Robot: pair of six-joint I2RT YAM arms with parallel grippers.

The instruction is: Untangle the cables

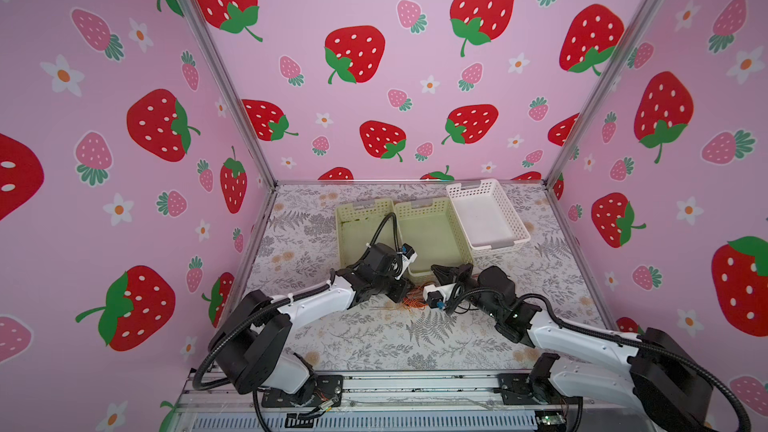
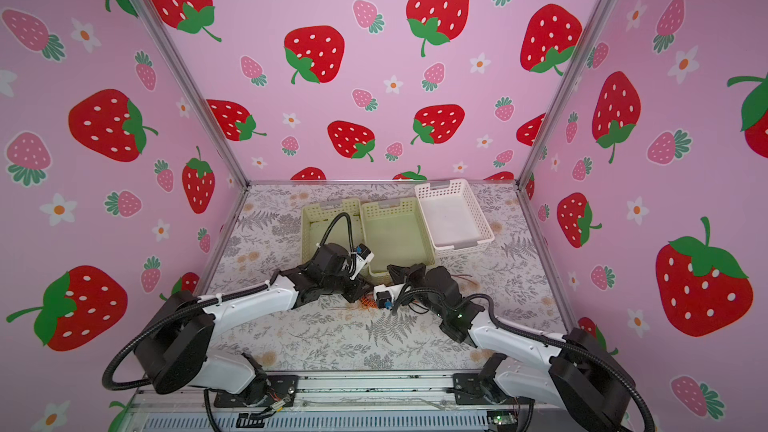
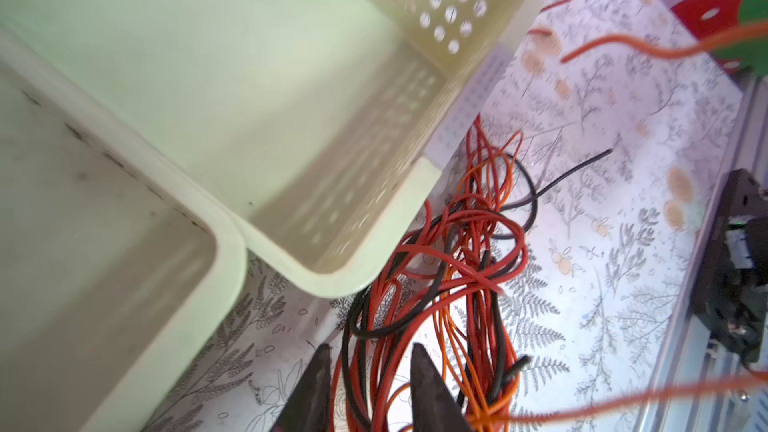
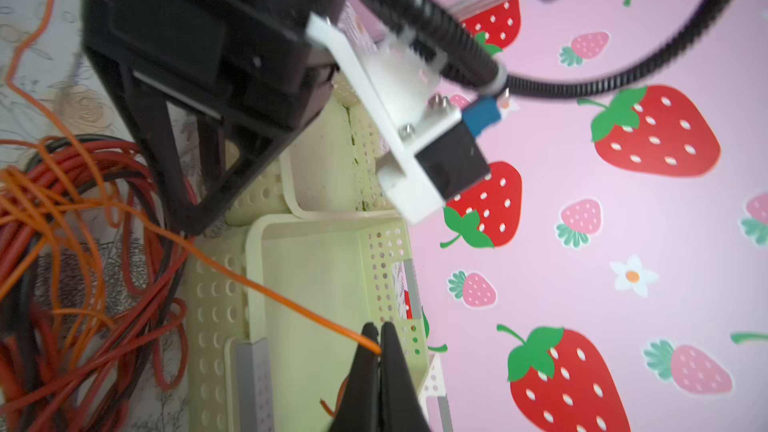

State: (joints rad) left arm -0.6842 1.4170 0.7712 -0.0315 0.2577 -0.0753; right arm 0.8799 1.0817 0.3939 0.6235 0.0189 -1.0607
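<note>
**Cable tangle by green basket; R pinching one strand**

Cables [image 3: 465, 268]: thin red, orange & black strands, looped & crossed in one loose heap. Mostly red, some orange, few black. The heap lies on the floral surface [image 1: 374, 342], just beside the near corner of a green basket [image 3: 332, 280] & btwn the two end effectors. One black end sticks out free of the heap, flat on the surface.

R end effector [image 4: 380, 336]: fingers pressed together, pinching one orange strand [image 4: 270, 289]. It runs in a straight line from the heap across the basket rim.

L end effector [image 3: 370, 361]: fingers apart, tips down in the heap w/ red & black strands btwn them. Prob not clamped, since the surface shows through the gap.

Hard to see:
- In both top views the wrists cover nearly all the heap; only a bit of orange shows.
- In the L wrist view two orange strands near the lens are blurred & cut off by the frame edge.
- Strand count, & which end belongs to which strand: can't tell.
</note>
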